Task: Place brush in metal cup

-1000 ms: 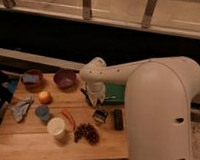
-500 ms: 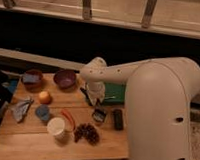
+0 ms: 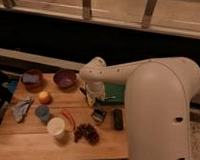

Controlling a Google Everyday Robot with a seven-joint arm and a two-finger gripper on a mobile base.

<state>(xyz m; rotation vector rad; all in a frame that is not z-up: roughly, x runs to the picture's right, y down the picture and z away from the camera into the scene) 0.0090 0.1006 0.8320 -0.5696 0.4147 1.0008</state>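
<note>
The end effector (image 3: 94,98) is held low over the wooden surface (image 3: 50,142), just above the metal cup (image 3: 98,115). The brush (image 3: 88,96) is seen clamped in it, slanting beside the cup.

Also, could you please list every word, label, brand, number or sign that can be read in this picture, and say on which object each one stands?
There is no readable text in this view.
The gripper, which hangs above the wooden table near the metal cup: no marking can be seen.
The white cup, blue cup and the black block: no lettering can be seen.
The robot's white arm: plain, no logo visible.
</note>
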